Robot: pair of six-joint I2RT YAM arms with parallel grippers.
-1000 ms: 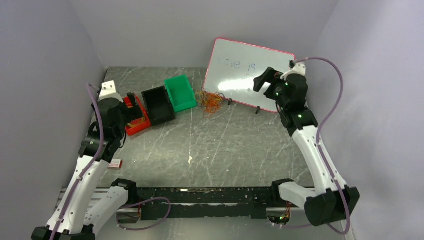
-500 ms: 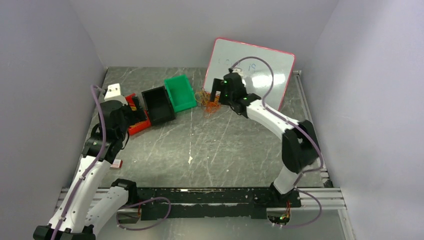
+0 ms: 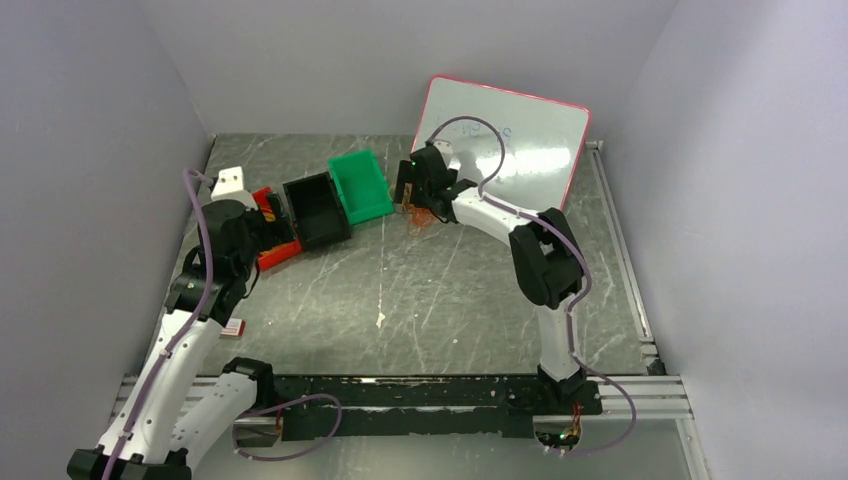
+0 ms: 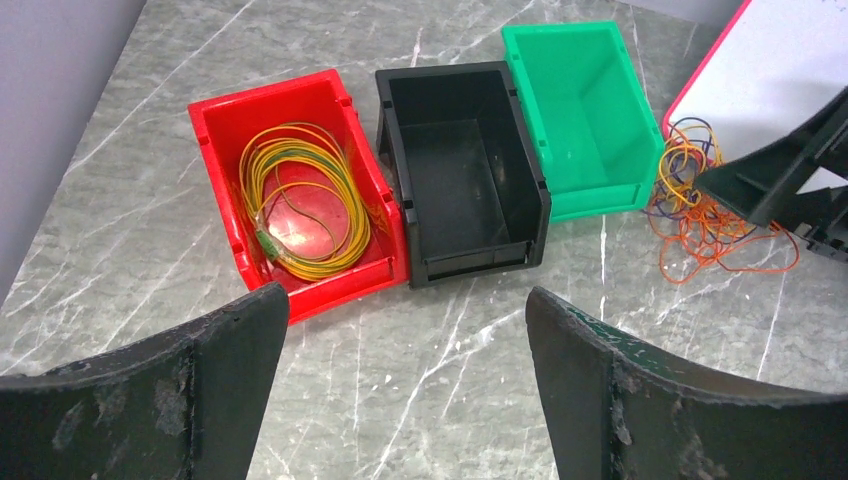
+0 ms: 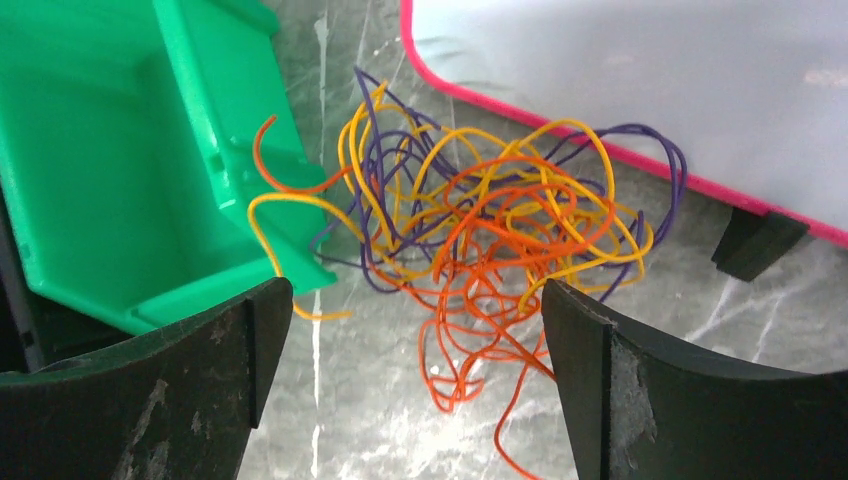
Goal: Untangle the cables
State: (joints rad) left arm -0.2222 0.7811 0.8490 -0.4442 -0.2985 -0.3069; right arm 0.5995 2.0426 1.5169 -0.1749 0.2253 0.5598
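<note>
A tangle of thin orange, yellow and purple cables point(image 5: 490, 240) lies on the table between the green bin point(image 5: 120, 170) and the whiteboard's foot; it also shows in the left wrist view point(image 4: 705, 215) and, mostly hidden by the arm, in the top view point(image 3: 420, 215). My right gripper point(image 5: 415, 380) is open and empty, hovering just above the tangle's near edge point(image 3: 408, 190). My left gripper point(image 4: 405, 390) is open and empty, over the table in front of the red bin point(image 4: 290, 190), which holds a coil of yellow-green cable point(image 4: 300, 205).
Red, black point(image 3: 315, 210) and green point(image 3: 362, 185) bins stand in a row at the back left. A pink-rimmed whiteboard point(image 3: 520, 130) leans at the back right on black feet point(image 5: 755, 240). A small red-white item point(image 3: 232, 326) lies by the left arm.
My right arm has swung from in front of the whiteboard leftward and down to the cable tangle. The left arm has barely moved.
</note>
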